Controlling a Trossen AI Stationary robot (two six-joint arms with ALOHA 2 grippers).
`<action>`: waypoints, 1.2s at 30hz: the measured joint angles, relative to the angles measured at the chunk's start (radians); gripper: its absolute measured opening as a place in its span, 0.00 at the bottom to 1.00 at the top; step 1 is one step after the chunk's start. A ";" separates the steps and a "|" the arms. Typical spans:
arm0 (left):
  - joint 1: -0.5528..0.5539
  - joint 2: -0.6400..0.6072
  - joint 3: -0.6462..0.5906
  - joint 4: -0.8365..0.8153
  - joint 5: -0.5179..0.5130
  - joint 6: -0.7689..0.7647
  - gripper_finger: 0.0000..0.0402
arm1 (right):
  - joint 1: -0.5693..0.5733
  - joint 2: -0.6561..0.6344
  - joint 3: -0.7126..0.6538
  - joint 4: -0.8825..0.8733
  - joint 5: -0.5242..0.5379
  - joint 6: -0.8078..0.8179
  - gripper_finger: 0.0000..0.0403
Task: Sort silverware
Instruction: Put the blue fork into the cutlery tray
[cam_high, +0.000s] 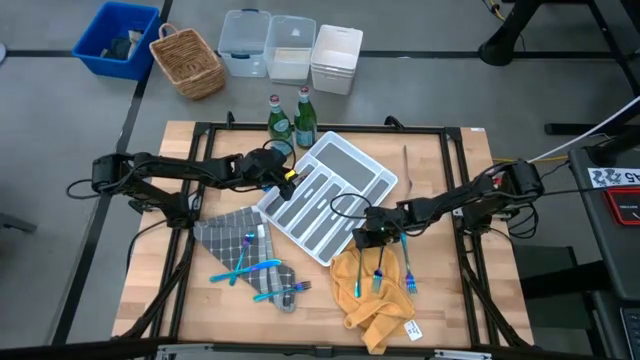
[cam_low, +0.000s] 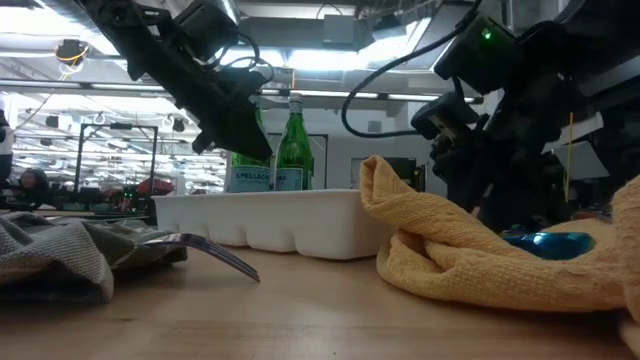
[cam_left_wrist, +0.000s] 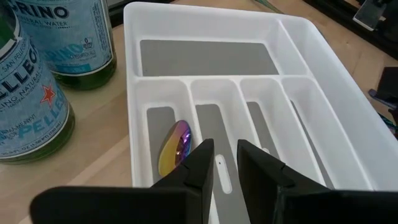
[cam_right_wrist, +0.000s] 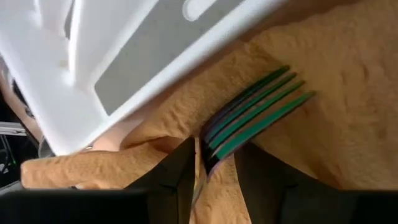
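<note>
A white divided tray (cam_high: 330, 195) lies at the table's middle. My left gripper (cam_left_wrist: 225, 162) hovers open over the tray's left corner. Beside its fingers an iridescent spoon (cam_left_wrist: 176, 146) lies in a compartment. My right gripper (cam_right_wrist: 214, 171) is low over the orange cloth (cam_high: 375, 300), open and slanting down. Its fingers stand on either side of the neck of a teal fork (cam_right_wrist: 261, 106) that lies on the cloth. One more utensil rests on the orange cloth, and another fork lies on the wood just right of it. Several blue and teal ones (cam_high: 250, 268) lie on the grey cloth (cam_high: 225, 235).
Two green glass bottles (cam_high: 290, 120) stand just beyond the tray's far corner, close to my left arm. A thin dark stick (cam_high: 406, 165) lies on the wood right of the tray. Beyond the table's far edge are a blue bin (cam_high: 115, 40), a basket (cam_high: 187, 62) and clear boxes (cam_high: 290, 50).
</note>
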 joint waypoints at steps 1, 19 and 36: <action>0.000 0.000 0.000 0.000 0.000 0.000 0.15 | 0.000 -0.001 0.000 0.001 -0.002 0.000 0.27; 0.000 0.000 0.000 0.000 0.000 0.000 0.15 | 0.000 -0.013 0.001 0.071 -0.117 0.027 0.02; 0.000 0.000 0.000 0.004 0.000 -0.001 0.15 | 0.000 -0.238 0.001 0.197 0.236 0.034 0.02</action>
